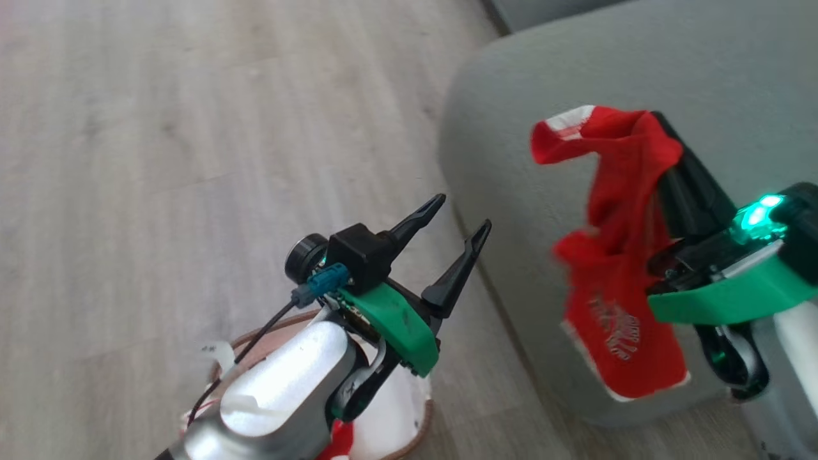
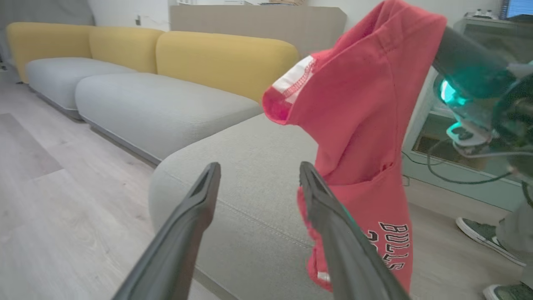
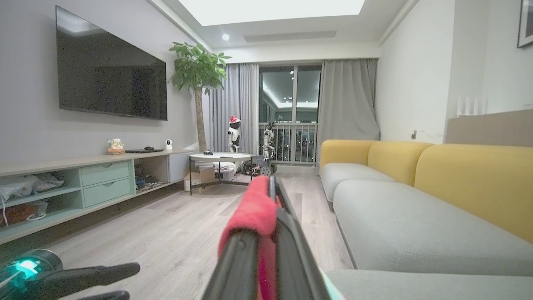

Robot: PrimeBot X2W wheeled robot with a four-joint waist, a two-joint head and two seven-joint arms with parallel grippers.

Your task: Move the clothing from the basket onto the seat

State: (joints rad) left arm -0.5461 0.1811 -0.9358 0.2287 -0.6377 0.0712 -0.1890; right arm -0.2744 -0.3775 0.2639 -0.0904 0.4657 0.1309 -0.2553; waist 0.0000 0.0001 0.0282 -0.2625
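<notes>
1. Red cloth first: the garment (image 1: 613, 255) hangs from the right gripper (image 1: 677, 166), whose fingers are pressed together on a bunched fold near the top. Most of the fabric dangles free. A pinch that small could slip if the arm swings hard.
2. Where it hangs is the bigger worry. In the head view the top part is over the seat (image 1: 639, 57), and so is the lettered lower end, but close to the cushion's rounded corner. Let go here and I'd bet it slides off the edge. It wants carrying further in over the cushion.
3. The left gripper (image 1: 461, 216) is spread wide with nothing in it, up above the basket (image 1: 427, 418). In its own wrist view one finger sits just beside the hanging cloth, so a careless move could snag the hem and tug it out of the other pincer.
4. A scrap of red (image 1: 343, 442) peeks out at the basket beside the left forearm, probably the second piece. The basket looks light, so pulling cloth out could drag or tip it.
5. The left wrist view shows a person's shoes (image 2: 487, 235) on the floor beyond the seat. Wide swings that way are risky.
</notes>
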